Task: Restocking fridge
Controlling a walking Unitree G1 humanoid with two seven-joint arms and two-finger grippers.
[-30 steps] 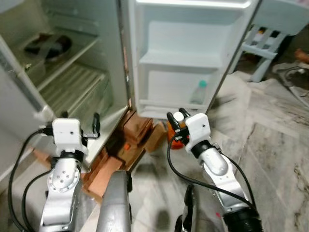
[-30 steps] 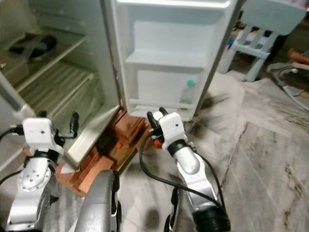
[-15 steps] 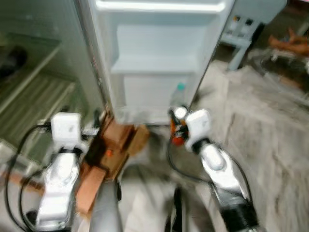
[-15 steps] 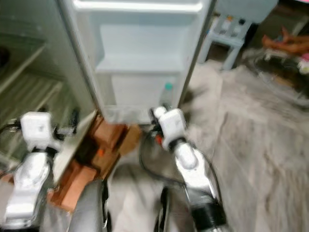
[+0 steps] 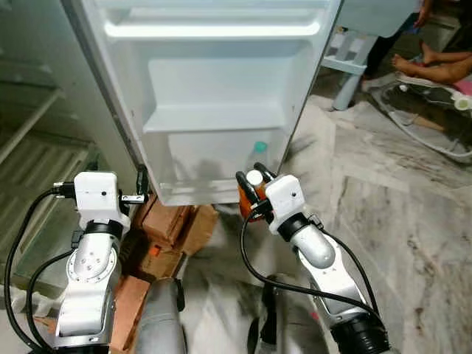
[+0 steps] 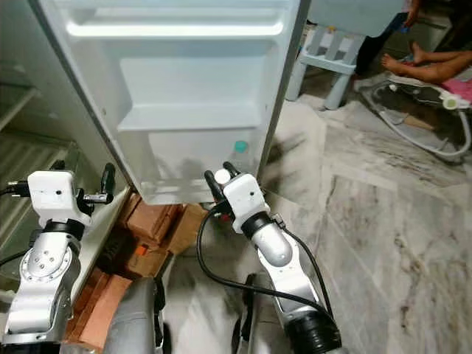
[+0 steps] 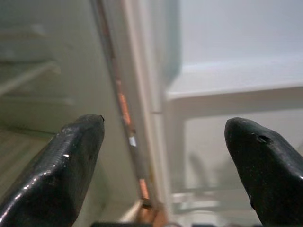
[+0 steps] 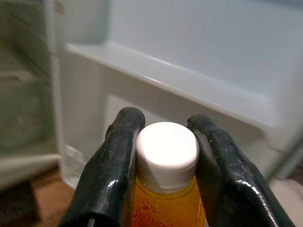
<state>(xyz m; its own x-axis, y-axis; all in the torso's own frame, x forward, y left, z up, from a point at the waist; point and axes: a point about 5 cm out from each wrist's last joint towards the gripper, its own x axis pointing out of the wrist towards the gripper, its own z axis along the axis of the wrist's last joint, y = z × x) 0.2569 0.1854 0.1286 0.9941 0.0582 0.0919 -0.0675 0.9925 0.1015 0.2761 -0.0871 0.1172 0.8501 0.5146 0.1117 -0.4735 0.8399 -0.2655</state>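
Note:
My right gripper (image 5: 252, 186) is shut on an orange bottle (image 8: 166, 208) with a white cap (image 8: 167, 149), held upright just in front of the open fridge door (image 5: 214, 81). Its two black fingers (image 8: 118, 165) clamp the bottle's neck. The door's lowest shelf (image 5: 210, 190) holds a clear bottle with a green cap (image 5: 257, 155). My left gripper (image 5: 140, 186) stands open near the door's hinge edge, its fingers (image 7: 71, 161) wide apart with nothing between them. The fridge's inner shelves (image 5: 29, 140) lie to the left.
An open brown cardboard box lies by the fridge base. A pale blue plastic stool (image 5: 352, 55) stands behind the door to the right. A person's legs (image 5: 435, 66) rest on a bouncer seat at the far right. Marble floor (image 5: 398, 214) spreads on the right.
The camera has swung right, so the door now fills the middle and the fridge interior slid left. My right gripper with the bottle sits closer to the door's lowest shelf.

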